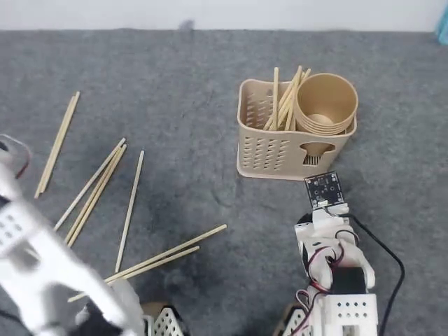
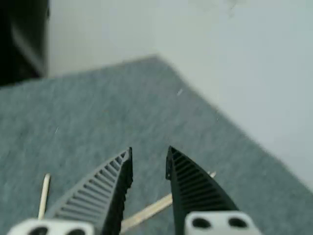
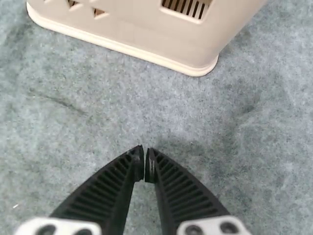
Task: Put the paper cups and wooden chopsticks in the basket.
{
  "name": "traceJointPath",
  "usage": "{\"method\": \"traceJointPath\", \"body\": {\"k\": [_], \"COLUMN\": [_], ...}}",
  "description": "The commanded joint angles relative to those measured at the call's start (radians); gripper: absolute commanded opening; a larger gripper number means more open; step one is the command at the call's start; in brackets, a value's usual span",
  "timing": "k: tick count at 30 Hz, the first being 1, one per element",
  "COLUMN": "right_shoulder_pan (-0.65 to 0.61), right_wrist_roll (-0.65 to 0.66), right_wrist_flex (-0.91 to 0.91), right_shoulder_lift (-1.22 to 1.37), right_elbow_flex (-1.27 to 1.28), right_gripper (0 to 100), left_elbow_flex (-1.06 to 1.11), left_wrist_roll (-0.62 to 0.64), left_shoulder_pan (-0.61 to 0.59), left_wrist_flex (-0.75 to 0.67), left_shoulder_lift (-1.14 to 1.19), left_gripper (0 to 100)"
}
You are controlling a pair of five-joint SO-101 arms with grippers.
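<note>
Two chopsticks (image 2: 146, 211) lie partly hidden behind the parted left fingers (image 2: 195, 191); the right fingers (image 3: 122, 181) press together.

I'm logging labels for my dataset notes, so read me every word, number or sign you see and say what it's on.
No readable text anywhere.
The basket, the paper cups and the chopsticks carry no print.
The small dark board on the right arm shows pale specks, too small to read.
</note>
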Motion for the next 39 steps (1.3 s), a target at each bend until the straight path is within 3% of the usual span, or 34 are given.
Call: {"method": "traceJointPath", "body": {"k": [1, 9, 17, 29, 39], "right_shoulder_pan": [0.013, 0.013, 0.013, 0.013, 0.013], "right_wrist_roll": [0.017, 0.017, 0.017, 0.017, 0.046], "right_wrist_flex": [-0.007, -0.007, -0.007, -0.007, -0.005], "right_shoulder_lift": [-0.015, -0.015, -0.015, -0.015, -0.015], "right_elbow_flex": [-0.009, -0.009, -0.009, -0.009, -0.008], "right_gripper": [3.3, 3.3, 3.3, 3.3, 3.3], "left_elbow_flex": [-0.199, -0.555, -0.865, -1.279, -1.655], "left_wrist_roll": [0.012, 0.012, 0.011, 0.005, 0.005], "left_shoulder_pan": [-0.037, -0.133, -0.218, -0.292, -0.293], "left_wrist_flex": [0.138, 0.439, 0.597, 0.713, 0.720], "left_shoulder_lift": [0.219, 0.632, 0.947, 1.352, 1.686], "left_gripper": [11, 11, 11, 11, 11]}}
